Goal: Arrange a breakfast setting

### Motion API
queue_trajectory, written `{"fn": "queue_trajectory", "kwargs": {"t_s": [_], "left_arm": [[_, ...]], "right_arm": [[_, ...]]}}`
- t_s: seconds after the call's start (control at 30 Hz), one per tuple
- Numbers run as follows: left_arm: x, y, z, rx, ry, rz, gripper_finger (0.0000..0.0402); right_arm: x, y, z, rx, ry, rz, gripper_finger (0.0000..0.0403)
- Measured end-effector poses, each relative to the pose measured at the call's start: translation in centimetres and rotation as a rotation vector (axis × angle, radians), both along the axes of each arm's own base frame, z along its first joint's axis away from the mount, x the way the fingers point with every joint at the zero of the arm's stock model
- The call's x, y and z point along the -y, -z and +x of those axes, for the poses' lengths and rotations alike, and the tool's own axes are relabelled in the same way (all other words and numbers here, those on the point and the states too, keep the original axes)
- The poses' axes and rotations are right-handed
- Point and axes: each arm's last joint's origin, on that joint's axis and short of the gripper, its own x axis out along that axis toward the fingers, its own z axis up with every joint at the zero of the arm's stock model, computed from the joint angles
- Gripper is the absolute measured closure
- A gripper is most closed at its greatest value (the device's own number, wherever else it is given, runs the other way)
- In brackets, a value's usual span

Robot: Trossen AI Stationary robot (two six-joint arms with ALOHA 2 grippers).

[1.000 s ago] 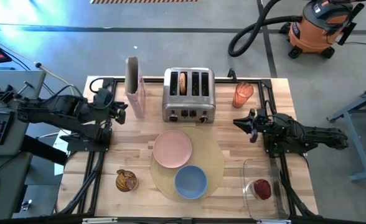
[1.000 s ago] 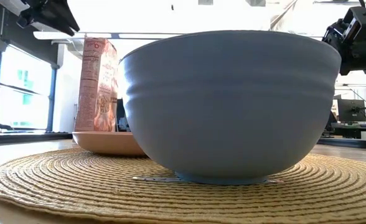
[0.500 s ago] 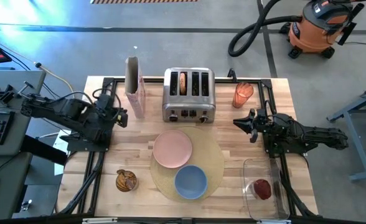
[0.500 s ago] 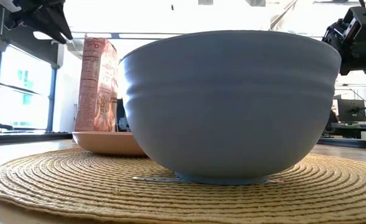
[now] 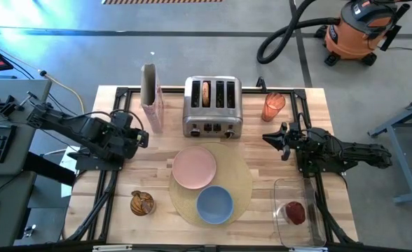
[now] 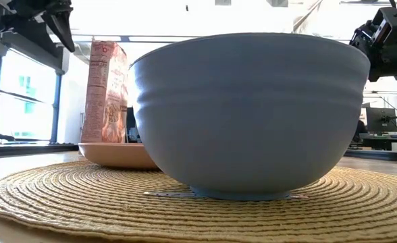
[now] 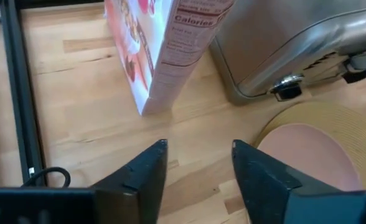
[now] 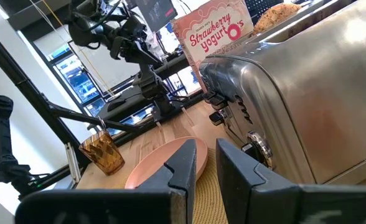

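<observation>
Left gripper (image 5: 141, 137), fingers apart and empty, hovered beside the cereal box (image 5: 150, 96), left of the pink plate (image 5: 194, 168). Right gripper (image 5: 270, 137), fingers narrowly parted, waited near the toaster (image 5: 213, 106).

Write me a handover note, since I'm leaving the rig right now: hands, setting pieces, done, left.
Left hand: open, empty, above bare table near the cereal box.
Right hand: open, empty, waiting right of the toaster.
Placed: pink plate and blue bowl on the round placemat.
Not placed: bagel half sits in a toaster slot; red fruit lies in a clear container at the front right; cereal box stands upright left of the toaster. A thin metal piece shows under the bowl in the low view; I cannot confirm it is the spoon.
</observation>
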Motion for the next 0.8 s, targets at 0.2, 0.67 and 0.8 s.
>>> {"fn": "queue_trajectory", "kwargs": {"t_s": [0.2,0.67,0.8], "left_arm": [[0.4,0.7,1.2,-0.022,-0.049,0.026,0.0152],[1.2,2.6,4.0,-0.042,-0.143,0.135,0.0074],[1.5,4.3,5.1,-0.043,-0.145,0.194,0.0070]], "right_arm": [[0.0,0.0,0.0,0.000,0.000,0.000,0.0357],[0.0,0.0,0.0,0.000,0.000,0.000,0.0357],[0.0,0.0,0.0,0.000,0.000,0.000,0.0357]]}}
